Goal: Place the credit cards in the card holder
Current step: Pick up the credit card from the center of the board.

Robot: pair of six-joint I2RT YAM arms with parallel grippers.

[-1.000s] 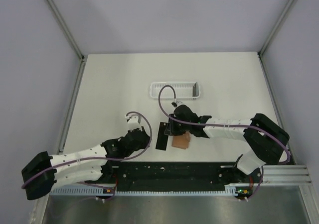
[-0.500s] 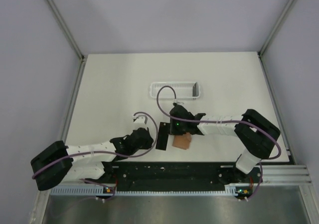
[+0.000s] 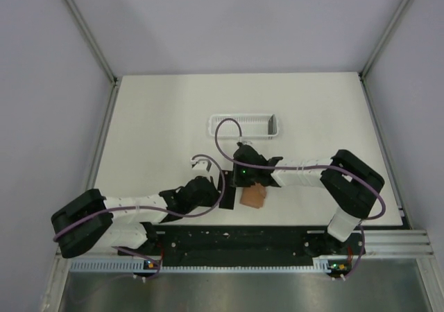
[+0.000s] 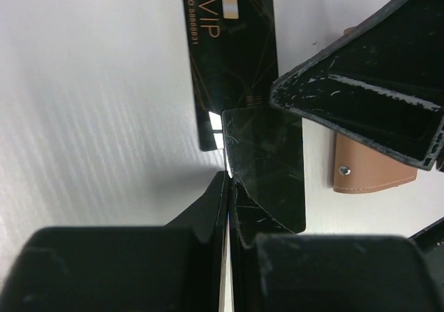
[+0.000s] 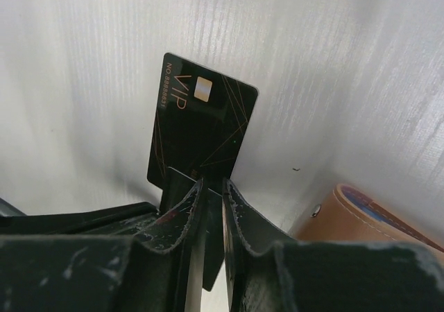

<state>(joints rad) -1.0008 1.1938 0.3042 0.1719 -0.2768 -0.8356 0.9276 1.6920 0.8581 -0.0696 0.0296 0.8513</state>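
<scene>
Two black credit cards lie left of the card holder. The VIP card lies flat on the table and also shows in the right wrist view. A second black card overlaps it, tilted, and lies at the fingertips of my right gripper, whose jaws stand a narrow gap apart. My left gripper is shut, its tips at that card's left edge. The reddish-brown card holder lies just right of the cards, and its edge shows in the wrist views. In the top view both grippers meet over the cards.
A white slatted tray stands behind the grippers, mid-table. The black rail runs along the near edge, close in front of the cards and the card holder. Cables loop above both wrists.
My left arm has swung right and forward until its gripper reaches the cards. My right gripper has come down slightly over them. The card holder has not moved.
</scene>
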